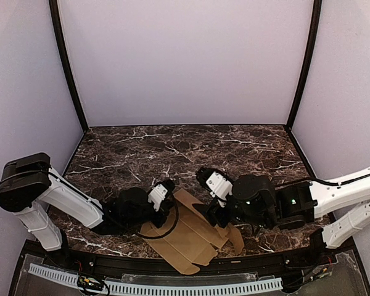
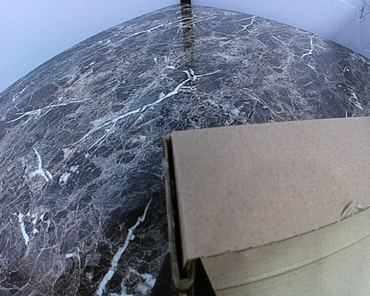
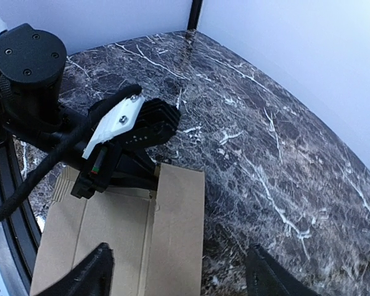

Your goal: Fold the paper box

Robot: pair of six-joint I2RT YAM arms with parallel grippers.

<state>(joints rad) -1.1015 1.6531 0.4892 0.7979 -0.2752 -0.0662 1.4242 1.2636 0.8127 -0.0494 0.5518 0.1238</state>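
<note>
Top external shows the paper box (image 1: 188,240) lying partly folded, one side panel raised, at the near middle of the counter (image 1: 172,148), between the left pincer (image 1: 165,209) and the right pincer (image 1: 214,216). Only left wrist shows the grip: a cardboard panel's edge is pinched in the closed left pincer. Only right wrist shows the right pincer's fingers (image 3: 92,274) spread wide above the box's right edge, holding nothing.

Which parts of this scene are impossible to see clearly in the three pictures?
Top view: fingertips of the left gripper, too small and dark to separate from its body.
Left wrist view: most of the paper box, cut off by the right and bottom edges.
Right wrist view: the box's near part, cut off by the bottom edge by the right gripper.
</note>
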